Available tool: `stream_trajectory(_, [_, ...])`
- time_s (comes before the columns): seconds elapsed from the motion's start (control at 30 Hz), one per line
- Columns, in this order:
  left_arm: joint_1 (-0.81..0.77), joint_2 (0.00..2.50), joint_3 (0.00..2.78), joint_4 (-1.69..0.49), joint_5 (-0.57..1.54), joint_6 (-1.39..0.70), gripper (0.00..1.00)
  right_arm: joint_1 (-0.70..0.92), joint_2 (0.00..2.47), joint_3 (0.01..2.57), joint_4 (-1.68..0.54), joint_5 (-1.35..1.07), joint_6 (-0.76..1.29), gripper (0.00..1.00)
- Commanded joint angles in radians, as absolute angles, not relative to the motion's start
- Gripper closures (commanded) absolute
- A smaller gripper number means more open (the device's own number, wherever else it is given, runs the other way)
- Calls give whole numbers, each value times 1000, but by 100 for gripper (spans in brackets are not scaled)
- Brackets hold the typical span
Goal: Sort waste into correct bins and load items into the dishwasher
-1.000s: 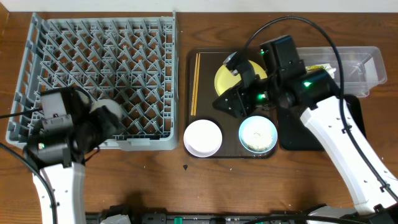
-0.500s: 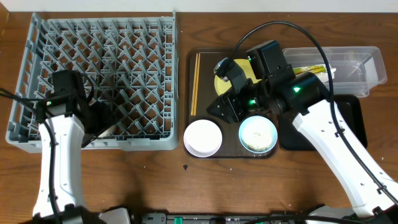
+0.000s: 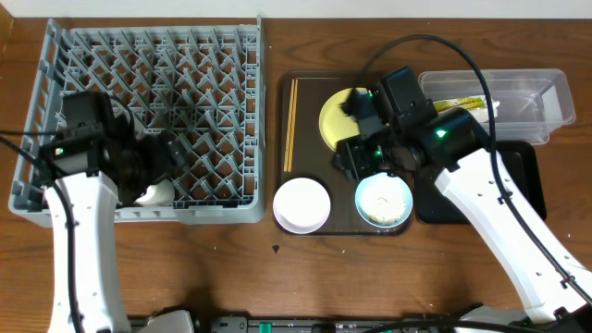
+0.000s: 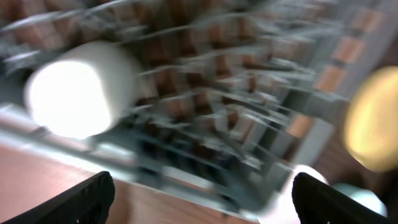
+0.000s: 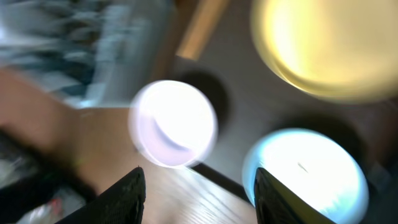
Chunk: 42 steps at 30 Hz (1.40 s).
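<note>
Rack: large square grey plastic dish rack point(image 3: 213, 213), at the counter's far-left corner.
Tray: dark brown serving tray point(image 3: 307, 157), mid-counter.
Plate: round yellow plate point(image 3: 335, 122), on the tray's far part.
Bowls: cream-white bowl point(image 3: 302, 204) and light blue bowl point(image 3: 384, 200), at the tray's near edge.
Left pincer point(image 4: 202, 199): apart, empty, over the rack.
Right pincer point(image 5: 202, 193): apart, empty, above the bowls.
Cup: small white cup point(image 3: 155, 194), on its side inside the rack's near edge.

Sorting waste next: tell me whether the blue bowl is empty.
Not empty. Overhead, the blue bowl holds a scatter of pale grains; the right wrist view is too blurred to confirm.
</note>
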State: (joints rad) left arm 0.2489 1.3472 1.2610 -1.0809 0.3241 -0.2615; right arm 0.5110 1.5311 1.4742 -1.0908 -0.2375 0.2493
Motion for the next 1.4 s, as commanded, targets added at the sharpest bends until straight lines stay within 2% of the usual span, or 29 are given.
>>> stream_trajectory(0.0, [175,1264,1309,-1095,490,-120,8,518,1532,1463,-1126,-1,448,45])
stream_trajectory(0.23, [-33,1144,1309,-1095,448,-30,8,519,1532,1346,-1117,-27,458,46])
stream_trajectory(0.33, [-87,1132,1309,-1095,406,-30,8,530,1533,1266,-1051,-33,448,52])
stream_trajectory(0.4, [-104,1134,1309,-1095,407,-30,7,542,1533,1207,-991,-35,449,53])
stream_trajectory(0.5, [-111,1141,1309,-1095,407,-30,1,567,1544,1116,-887,-35,457,55])
stream_trajectory(0.6, [-111,1145,1309,-1095,407,-30,2,591,1572,1052,-787,-30,456,55])
stream_trajectory(0.77, [-111,1145,1308,-1095,407,-30,2,596,1674,1039,-751,18,456,59])
stream_trajectory(0.83, [-111,1145,1308,-1095,407,-30,2,596,1718,1039,-730,7,455,66])
stream_trajectory(0.9, [-111,1145,1308,-1095,407,-30,2,598,1753,1039,-717,2,456,80])
stream_trajectory(1.03, [-111,1145,1308,-1095,407,-30,2,596,1773,1039,-714,3,469,95])
stream_trajectory(1.13, [-111,1145,1308,-1095,407,-30,2,596,1763,1048,-718,3,477,99])
stream_trajectory(1.37, [-111,1145,1308,-1095,407,-30,2,525,1649,1076,-785,-80,472,99])
